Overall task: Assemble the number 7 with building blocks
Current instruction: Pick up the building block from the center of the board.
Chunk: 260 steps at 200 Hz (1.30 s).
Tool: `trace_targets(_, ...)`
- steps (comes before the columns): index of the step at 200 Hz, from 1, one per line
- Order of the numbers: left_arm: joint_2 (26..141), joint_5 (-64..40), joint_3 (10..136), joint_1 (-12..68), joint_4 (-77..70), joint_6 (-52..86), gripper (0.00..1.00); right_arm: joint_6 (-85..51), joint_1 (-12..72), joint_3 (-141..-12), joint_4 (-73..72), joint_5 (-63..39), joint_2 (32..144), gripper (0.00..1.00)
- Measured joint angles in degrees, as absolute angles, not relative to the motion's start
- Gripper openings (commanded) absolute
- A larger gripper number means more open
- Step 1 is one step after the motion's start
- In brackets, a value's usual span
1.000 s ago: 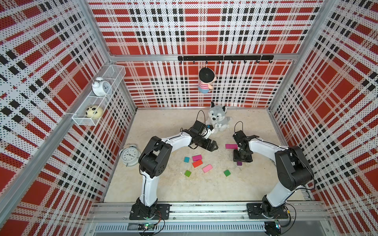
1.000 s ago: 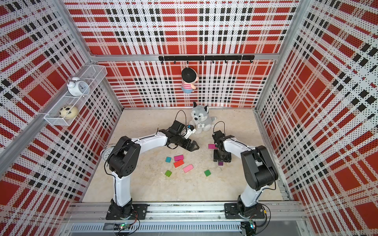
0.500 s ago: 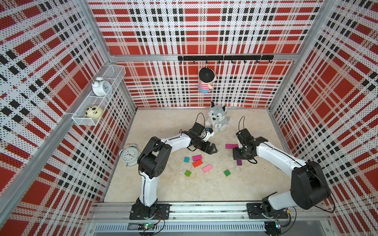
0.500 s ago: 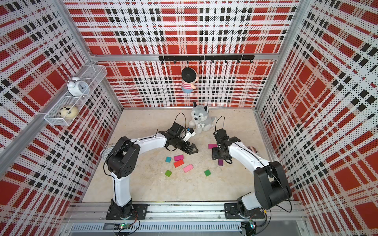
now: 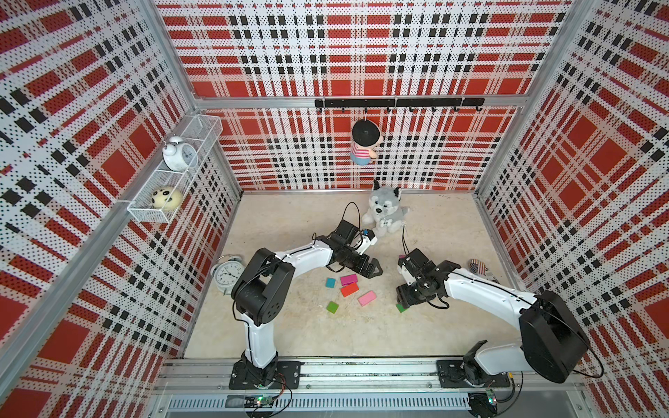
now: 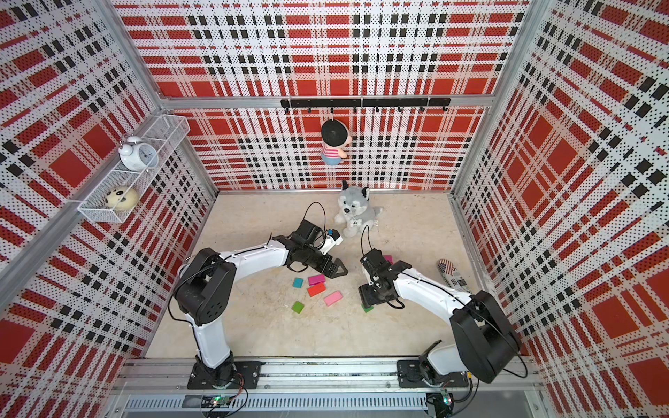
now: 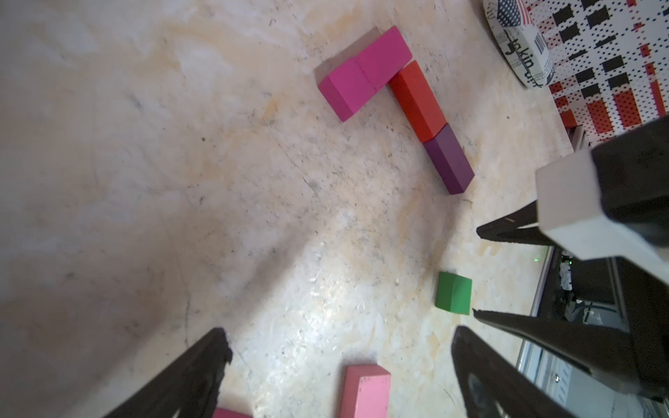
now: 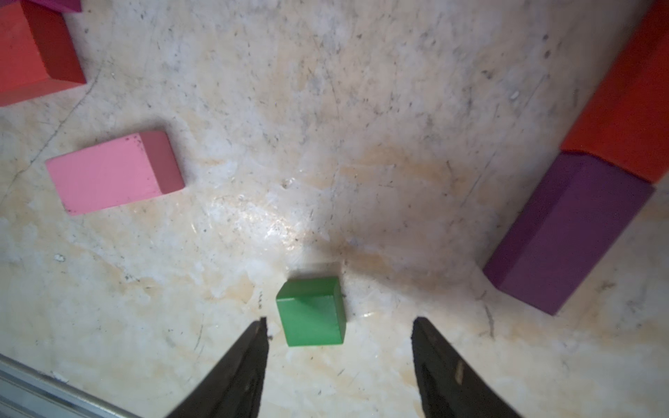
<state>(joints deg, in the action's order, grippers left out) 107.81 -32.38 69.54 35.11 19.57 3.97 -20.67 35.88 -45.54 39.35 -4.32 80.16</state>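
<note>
Well, farthest left among the moving parts in both top views, we see the left gripper (image 5: 373,270) hanging over the beige stone-look tabletop (image 5: 289,336), its jaws spread wide with nothing between them. Just beside it lie the loose building blocks: a teal square block (image 5: 330,282), a magenta rectangular block (image 5: 348,279), a red rectangular block (image 5: 349,289), a pink rectangular block (image 5: 367,298) and a green square block (image 5: 332,307). Further right, the right gripper (image 8: 339,322) points down with its jaws apart. A second green cube (image 8: 311,311) sits on the table between its fingertips, nearer one finger and clear of the other. Beyond it, our left wrist view shows a magenta cube (image 7: 344,87) butted against a longer magenta block (image 7: 385,54). An orange-red block (image 7: 416,101) and a purple block (image 7: 449,163) run off from that end in one touching line.
</note>
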Motion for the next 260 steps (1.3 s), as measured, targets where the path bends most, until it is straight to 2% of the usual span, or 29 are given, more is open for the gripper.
trace_targets(68, 105.51, -32.77, 66.46, 36.51, 19.42, 4.23, 0.98, -21.93, 40.1, -45.34, 37.41, -5.17, 82.02, 0.64)
trace_targets(148, 104.81, -33.5, 64.79, 36.53, 18.81, 4.34, 0.98, -22.13, 40.4, -44.91, 37.89, -3.6, 82.37, 0.6)
trace_targets(197, 104.2, -33.69, 63.88, 36.53, 18.68, 4.4, 0.98, -22.06, 40.4, -44.93, 37.89, -3.6, 84.99, 0.53)
trace_targets(235, 103.74, -33.67, 63.88, 36.53, 18.57, 4.38, 0.98, -21.93, 40.4, -44.93, 38.17, -3.51, 86.17, 0.38)
trace_targets(260, 103.74, -33.67, 63.88, 36.53, 18.52, 4.38, 0.98, -21.89, 40.4, -45.23, 38.37, -3.46, 86.63, 0.34)
